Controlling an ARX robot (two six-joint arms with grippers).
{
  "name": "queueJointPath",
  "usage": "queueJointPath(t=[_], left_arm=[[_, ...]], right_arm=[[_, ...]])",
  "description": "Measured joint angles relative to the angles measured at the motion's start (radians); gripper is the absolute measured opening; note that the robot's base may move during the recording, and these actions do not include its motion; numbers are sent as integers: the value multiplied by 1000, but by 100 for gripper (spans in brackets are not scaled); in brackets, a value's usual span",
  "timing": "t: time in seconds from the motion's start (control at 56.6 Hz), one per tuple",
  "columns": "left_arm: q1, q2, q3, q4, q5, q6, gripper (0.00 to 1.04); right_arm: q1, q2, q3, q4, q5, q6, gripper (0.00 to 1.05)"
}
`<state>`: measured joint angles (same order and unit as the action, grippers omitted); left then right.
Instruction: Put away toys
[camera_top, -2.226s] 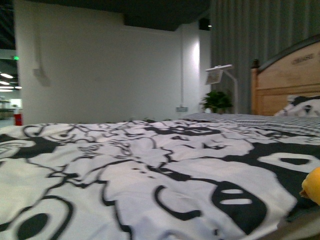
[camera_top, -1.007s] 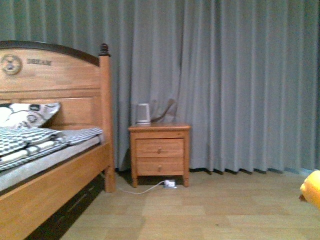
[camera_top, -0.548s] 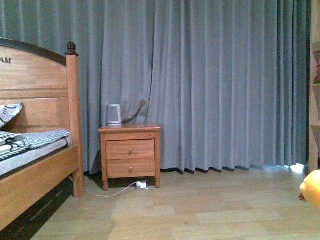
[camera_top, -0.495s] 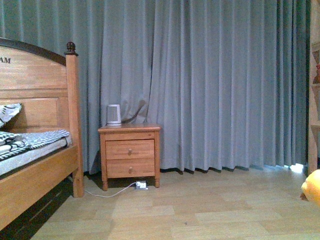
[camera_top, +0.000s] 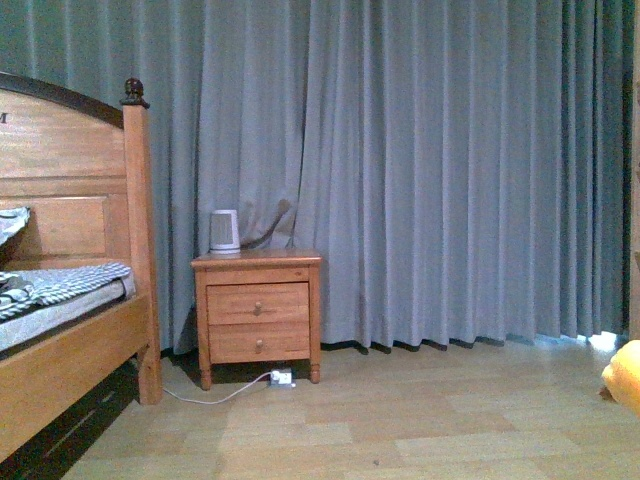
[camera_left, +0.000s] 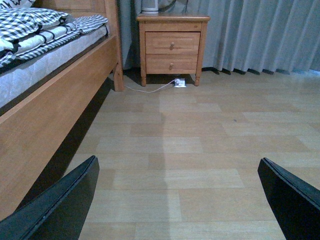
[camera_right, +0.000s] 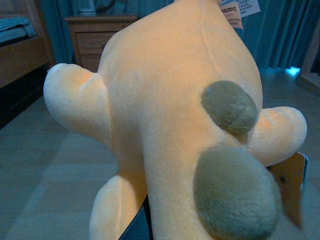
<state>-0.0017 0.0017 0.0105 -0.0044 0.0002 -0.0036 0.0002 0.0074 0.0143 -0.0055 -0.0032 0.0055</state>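
The orange-yellow plush toy (camera_right: 170, 115) fills the right wrist view, with two grey-brown spots and a paper tag near its top. My right gripper is shut on it; only a dark sliver of one finger (camera_right: 139, 227) shows beneath the plush. A corner of the same plush toy (camera_top: 624, 374) shows at the right edge of the front view. My left gripper (camera_left: 180, 200) is open and empty, its two dark fingertips (camera_left: 60, 205) wide apart above the wooden floor.
A wooden bed (camera_top: 70, 340) with checked bedding stands at the left. A wooden two-drawer nightstand (camera_top: 257, 315) carries a white device (camera_top: 224, 231), with a white cable and plug on the floor below. Grey curtains (camera_top: 430, 170) cover the wall. Light wood floor (camera_top: 400, 430) lies ahead.
The front view has swung from the patterned bedding to the nightstand and curtains, which keep sliding left. The plush stays at the right edge.
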Motion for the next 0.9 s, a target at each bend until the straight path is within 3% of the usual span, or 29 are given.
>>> queueJointPath(t=[0.901], left_arm=[[0, 0, 0, 0, 0, 0, 98]], right_arm=[[0, 0, 0, 0, 2, 0, 7]])
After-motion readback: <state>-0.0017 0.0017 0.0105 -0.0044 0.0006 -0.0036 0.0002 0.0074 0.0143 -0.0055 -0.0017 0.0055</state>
